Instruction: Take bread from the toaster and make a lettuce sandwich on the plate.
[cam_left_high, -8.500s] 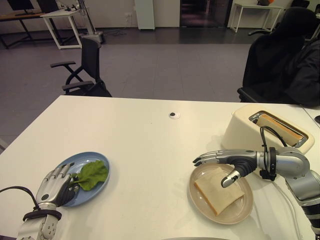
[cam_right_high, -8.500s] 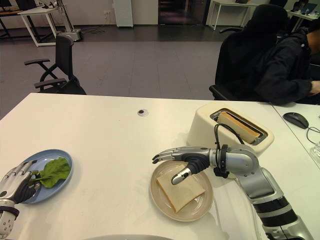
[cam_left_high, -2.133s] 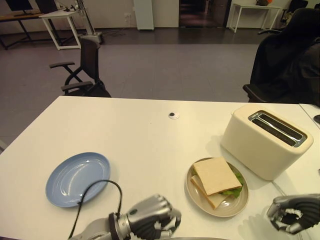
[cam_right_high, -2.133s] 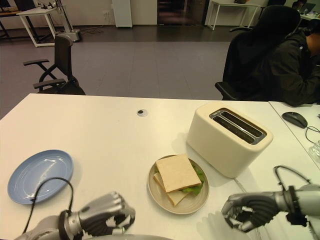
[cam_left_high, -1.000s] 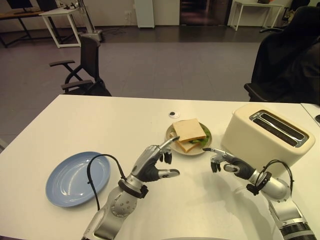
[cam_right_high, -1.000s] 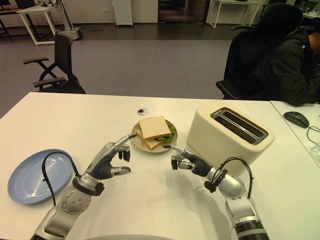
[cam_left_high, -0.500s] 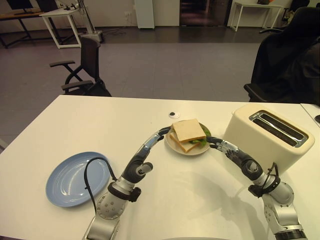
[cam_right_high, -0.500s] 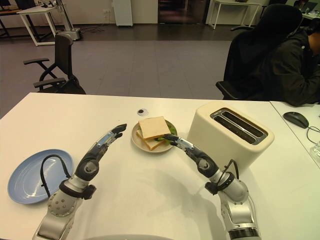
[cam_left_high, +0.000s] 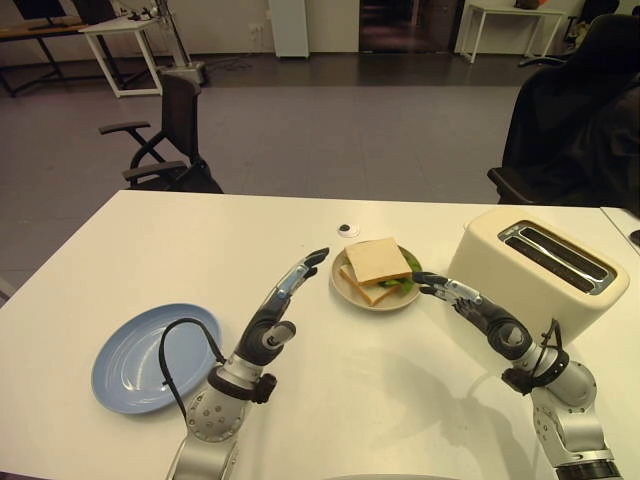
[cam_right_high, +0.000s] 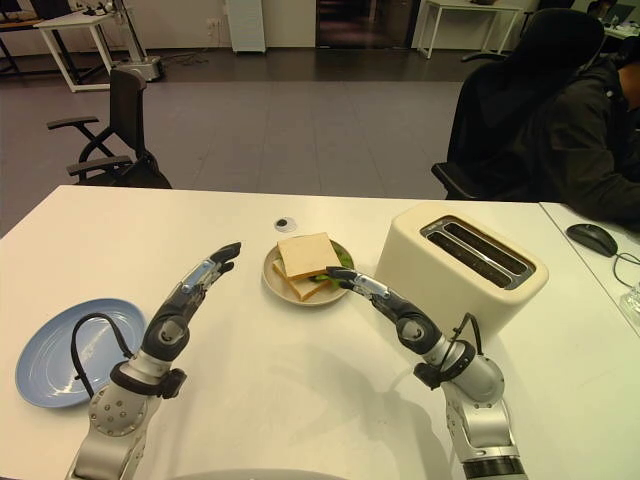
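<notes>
A sandwich (cam_left_high: 378, 265) of two bread slices with green lettuce between them lies on a beige plate (cam_left_high: 347, 291) at the table's middle. The cream toaster (cam_left_high: 535, 270) stands to its right, both slots empty. My left hand (cam_left_high: 283, 307) stretches flat, open, its fingertips a little short of the plate's left rim. My right hand (cam_left_high: 478, 309) is open too, fingers extended, with the fingertips at the plate's right edge beside the lettuce. Neither hand holds anything.
An empty blue plate (cam_left_high: 152, 357) sits at the near left of the white table (cam_left_high: 180, 250). A small round grommet (cam_left_high: 347, 229) lies behind the sandwich plate. Office chairs and a seated person are beyond the far edge.
My left hand has drawn back slightly from the plate's left rim. The right hand and the sandwich plate stay about where they were half a second ago.
</notes>
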